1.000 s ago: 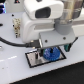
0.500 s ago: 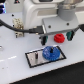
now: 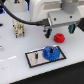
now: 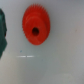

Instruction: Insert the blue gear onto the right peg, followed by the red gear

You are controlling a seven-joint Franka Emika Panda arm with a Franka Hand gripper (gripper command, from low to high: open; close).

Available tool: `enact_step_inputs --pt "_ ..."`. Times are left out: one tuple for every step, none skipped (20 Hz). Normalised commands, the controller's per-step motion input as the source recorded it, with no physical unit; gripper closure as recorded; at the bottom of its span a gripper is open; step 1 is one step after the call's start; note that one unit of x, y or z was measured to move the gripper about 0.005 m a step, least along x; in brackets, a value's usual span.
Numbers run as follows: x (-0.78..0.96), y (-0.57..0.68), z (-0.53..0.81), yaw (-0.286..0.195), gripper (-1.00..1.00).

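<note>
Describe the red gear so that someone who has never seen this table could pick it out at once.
Start at the black-rimmed grey rectangular plate on the white table. Just beyond its corner on the exterior view's right lies the round, flat, bright red plastic toothed gear, off the plate. The similar blue gear sits on the plate; only colour, size and place differ.

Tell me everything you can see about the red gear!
The red gear is a bright red, flat, round disc that looks like plastic, with small teeth around its edge and a raised hub with a dark hole in the middle. It lies flat on the white table, beside the grey plate. Nothing grips it.
</note>
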Motion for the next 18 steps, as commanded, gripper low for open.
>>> enact_step_inputs --pt "-0.36 0.29 -0.21 0.0 -1.0" --pt "-0.3 0.25 -0.26 0.0 -1.0" --pt "-0.25 0.23 -0.32 0.0 -1.0" --pt "-0.26 0.24 -0.32 0.0 -1.0" --pt "-0.18 0.22 -0.33 0.0 -1.0" --pt "-0.17 0.18 -0.38 0.0 -1.0" --pt "-0.21 0.19 -0.36 0.0 -1.0" --pt "-0.18 0.14 -0.36 0.0 -1.0" --pt "-0.15 0.13 -0.39 0.0 -1.0" --pt "-0.12 0.11 -0.4 0.0 -1.0" --pt "-0.13 0.06 -0.4 0.0 -1.0" --pt "-0.14 0.05 -0.41 0.0 -1.0" --pt "-0.35 0.42 -0.42 0.0 -1.0" --pt "-0.12 0.03 -0.4 0.0 -1.0" --pt "-0.09 0.0 -0.41 0.0 -1.0" --pt "-0.1 0.01 -0.39 0.0 -1.0" --pt "-0.1 -0.01 -0.39 0.0 -1.0" --pt "-0.06 0.01 -0.34 0.0 -1.0"
